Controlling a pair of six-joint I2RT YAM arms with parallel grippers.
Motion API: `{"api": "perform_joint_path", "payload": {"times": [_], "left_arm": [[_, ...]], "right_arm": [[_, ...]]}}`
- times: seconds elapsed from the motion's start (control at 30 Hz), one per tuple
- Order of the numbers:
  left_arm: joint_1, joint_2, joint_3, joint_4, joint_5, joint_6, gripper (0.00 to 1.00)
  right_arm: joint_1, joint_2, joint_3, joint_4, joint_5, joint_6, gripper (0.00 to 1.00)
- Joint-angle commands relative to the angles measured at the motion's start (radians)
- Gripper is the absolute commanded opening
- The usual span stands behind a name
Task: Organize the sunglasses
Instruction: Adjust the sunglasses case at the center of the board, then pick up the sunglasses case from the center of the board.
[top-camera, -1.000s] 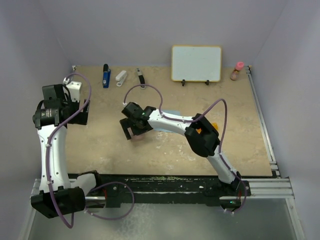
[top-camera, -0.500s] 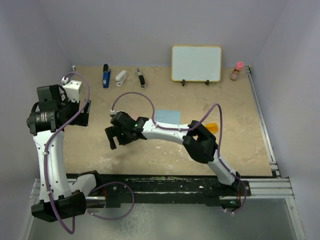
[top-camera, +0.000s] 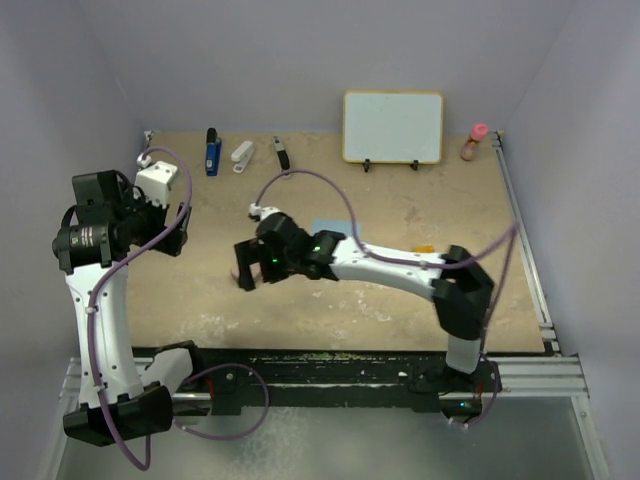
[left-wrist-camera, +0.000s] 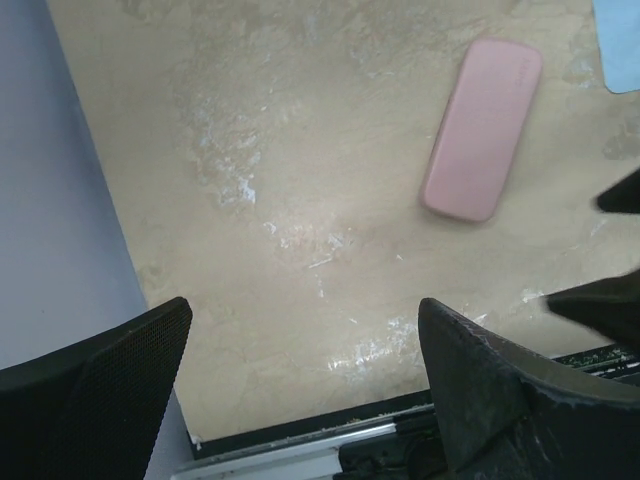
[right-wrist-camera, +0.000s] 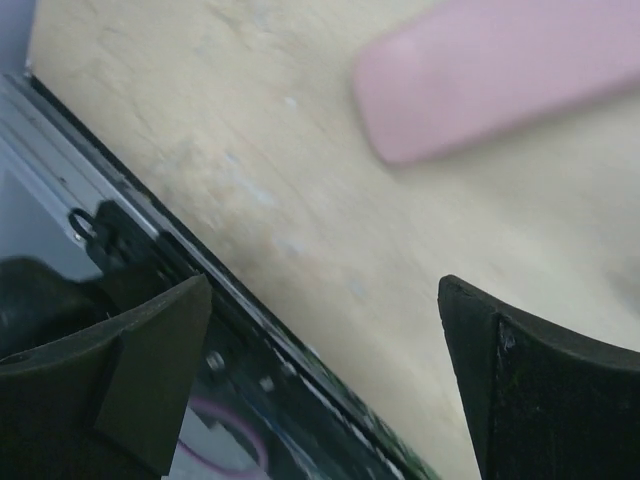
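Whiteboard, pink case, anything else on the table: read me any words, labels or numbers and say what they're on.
No readable text anywhere.
Whiteboard: blank.
Pink case: plain, no print shows.
Blue tool and pink-capped bottle at the back: too small to read any label.

Sunglasses (top-camera: 424, 248): orange-amber, only a sliver visible behind the right arm, lying well right of the right gripper (top-camera: 244, 272).

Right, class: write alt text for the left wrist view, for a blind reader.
A pink glasses case lies on a tan table, upper right, a blue cloth corner beyond it. The left gripper hangs open, its black fingers along the bottom.
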Motion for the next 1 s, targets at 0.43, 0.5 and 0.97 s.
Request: {"api": "perform_joint_path", "payload": {"times": [0.43,0.5,0.97], "left_arm": [[-0.283,0.333,0.068,0.09,0.269,0.274,0.98],[-0.403,0.377,0.056,0.116,0.121,0.218,0.98],[-0.501,0.566,0.003,0.275,-0.147,0.019,0.98]], "right_arm": [[-0.244,-0.981,-0.354,-0.492,0.435,-0.125,1.0],[-0.246,-0.97,-0.352,-0.505,0.45,-0.113,1.0],[-0.515,-0.85,-0.332,-0.419,0.296,-0.25,1.0]]}}
